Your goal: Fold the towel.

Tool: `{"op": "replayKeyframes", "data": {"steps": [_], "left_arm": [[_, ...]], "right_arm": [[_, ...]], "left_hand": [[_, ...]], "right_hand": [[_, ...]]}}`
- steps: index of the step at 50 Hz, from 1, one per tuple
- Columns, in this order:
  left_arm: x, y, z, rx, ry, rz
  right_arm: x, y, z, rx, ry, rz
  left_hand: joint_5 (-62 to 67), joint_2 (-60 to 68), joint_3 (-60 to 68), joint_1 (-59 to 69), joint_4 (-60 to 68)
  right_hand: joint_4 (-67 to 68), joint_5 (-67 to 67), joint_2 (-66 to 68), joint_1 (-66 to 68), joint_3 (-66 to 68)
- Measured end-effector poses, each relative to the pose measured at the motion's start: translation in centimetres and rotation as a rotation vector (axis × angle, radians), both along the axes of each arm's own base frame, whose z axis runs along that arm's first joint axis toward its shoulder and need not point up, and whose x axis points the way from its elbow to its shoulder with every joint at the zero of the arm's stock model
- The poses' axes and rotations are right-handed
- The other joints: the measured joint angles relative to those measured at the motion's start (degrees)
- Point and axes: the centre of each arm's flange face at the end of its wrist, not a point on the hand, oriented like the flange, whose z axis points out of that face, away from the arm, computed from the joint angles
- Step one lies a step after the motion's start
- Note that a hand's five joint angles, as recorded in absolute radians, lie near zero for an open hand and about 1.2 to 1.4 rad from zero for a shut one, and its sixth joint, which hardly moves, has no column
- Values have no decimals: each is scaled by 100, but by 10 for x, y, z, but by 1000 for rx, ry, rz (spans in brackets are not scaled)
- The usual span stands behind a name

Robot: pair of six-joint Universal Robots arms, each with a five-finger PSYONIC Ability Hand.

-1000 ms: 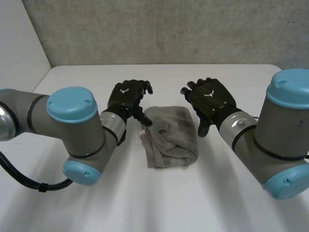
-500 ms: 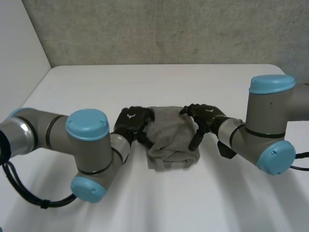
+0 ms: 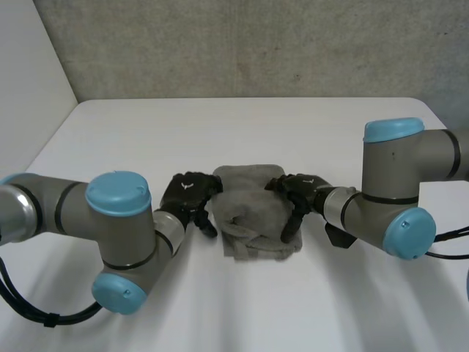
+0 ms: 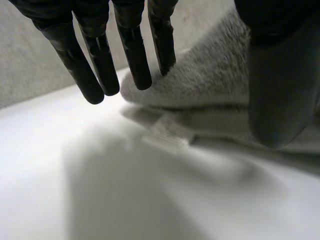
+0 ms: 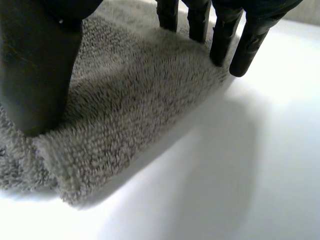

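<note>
So we've got the white table taking up most of the frame. The left arm comes in from the lower left and the right arm from the right.

The grey towel sits dead center on the table, between the two hands. It's already down to a thick, layered bundle, so we'd guess most of the folding is done. The lower end looks lumpy and uneven though, so it probably needs squaring up, maybe one more fold. Its long axis runs top to bottom in the head view, the tidier short edge pointing at the back wall and the messy end at the robot.

The left hand is on the towel's left edge and the right hand on its right edge. Both look open to us: straight fingers touch the terry with the thumb lying on top, and it's the same on the other side. Nothing is gripped.

A small white label pokes out under the left hand.
</note>
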Motion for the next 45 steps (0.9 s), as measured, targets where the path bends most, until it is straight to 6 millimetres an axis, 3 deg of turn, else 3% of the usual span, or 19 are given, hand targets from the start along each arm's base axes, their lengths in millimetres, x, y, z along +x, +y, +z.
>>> {"op": "replayKeyframes", "data": {"steps": [6,11,17,23,30,45], "left_arm": [[1,-4,38,-75,56,12],[11,-11,83,-165,113,43],[33,-16,141,-278,169,99],[54,-15,182,-313,178,148],[70,-5,208,-274,146,195],[82,-6,215,-246,115,251]], "right_arm": [[0,3,37,-81,-38,5],[-3,7,86,-182,-106,-17],[-18,9,143,-286,-203,-140],[-39,8,175,-368,-227,-306],[-53,11,189,-424,-217,-413],[-53,16,194,-479,-207,-402]], "left_hand": [[-65,-61,-68,-29,-74],[-401,-384,-393,-287,-393],[-666,-644,-670,-533,-607],[-1688,-1567,-1692,-1538,-1679],[-1991,-2028,-2073,-1893,-2054],[-1991,-2028,-2083,-1896,-2055]], "right_hand": [[0,0,0,0,0],[0,0,0,0,0],[0,0,0,1,0],[0,0,0,0,0],[0,0,0,1,0],[0,0,0,1,0]]}}
